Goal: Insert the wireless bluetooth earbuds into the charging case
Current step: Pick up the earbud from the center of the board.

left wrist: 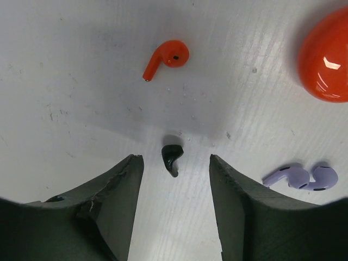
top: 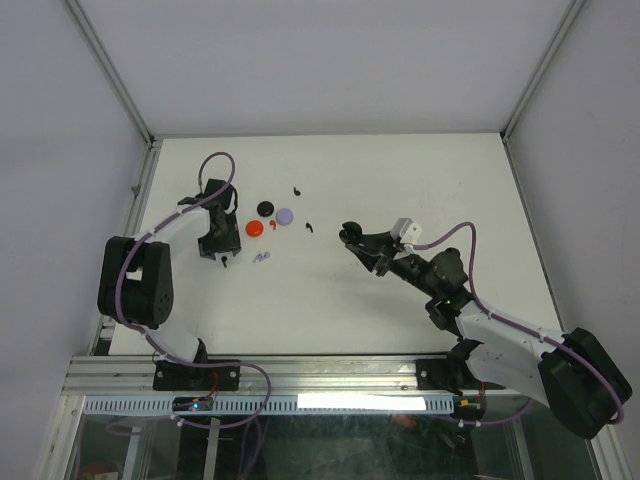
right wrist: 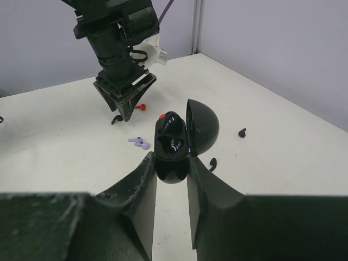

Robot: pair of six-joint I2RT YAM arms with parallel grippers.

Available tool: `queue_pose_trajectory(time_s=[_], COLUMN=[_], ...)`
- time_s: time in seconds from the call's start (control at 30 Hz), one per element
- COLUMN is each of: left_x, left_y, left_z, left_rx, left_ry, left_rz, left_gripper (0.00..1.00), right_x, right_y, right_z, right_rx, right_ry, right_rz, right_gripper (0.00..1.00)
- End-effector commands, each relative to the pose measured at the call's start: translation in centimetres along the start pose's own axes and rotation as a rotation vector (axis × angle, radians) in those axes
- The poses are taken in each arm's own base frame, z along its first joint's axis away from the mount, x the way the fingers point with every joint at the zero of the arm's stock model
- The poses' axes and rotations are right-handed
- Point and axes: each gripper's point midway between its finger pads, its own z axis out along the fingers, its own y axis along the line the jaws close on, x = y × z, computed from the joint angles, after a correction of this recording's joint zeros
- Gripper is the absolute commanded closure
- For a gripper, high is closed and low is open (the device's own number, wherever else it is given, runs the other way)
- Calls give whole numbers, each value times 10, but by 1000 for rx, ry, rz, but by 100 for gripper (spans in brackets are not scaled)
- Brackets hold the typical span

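My left gripper (top: pixel 224 256) (left wrist: pixel 174 164) is open, pointing down at the table, with a black earbud (left wrist: pixel 171 153) (top: pixel 228 264) lying on the table between its fingertips. A red earbud (left wrist: pixel 166 57) lies just beyond it, and two pale purple earbuds (left wrist: pixel 302 177) (top: pixel 262 258) lie to its right. My right gripper (top: pixel 353 240) (right wrist: pixel 171 163) is shut on an open black charging case (right wrist: pixel 173 138) held above the table, lid (right wrist: pixel 204 128) swung to the right, its two wells empty. Two more black earbuds (top: pixel 297 189) (top: pixel 309 227) lie on the table between the arms.
Three closed round cases sit near the left gripper: red (top: pixel 254 229) (left wrist: pixel 325 57), black (top: pixel 265 208) and pale purple (top: pixel 285 215). The white table (top: pixel 420 180) has grey walls on three sides and a metal rail at its front edge.
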Motion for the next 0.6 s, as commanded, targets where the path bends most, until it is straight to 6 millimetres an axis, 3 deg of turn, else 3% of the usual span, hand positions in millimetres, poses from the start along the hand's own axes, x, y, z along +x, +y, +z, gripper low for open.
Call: queue_pose_trajectory(time_s=[0.0,0.57], left_x=[-23,-4], left_y=[-2,-7], left_z=[1,17], left_rx=[-2,22], left_ry=[-49,22], left_rz=[2,11], left_gripper=[48,64], right_x=[-23,-22], right_y=[-2,-2], right_z=[2,3], right_rx=[4,4], right_ry=[-82,-80], right_rz=[-26,-25], right_gripper=[100,100])
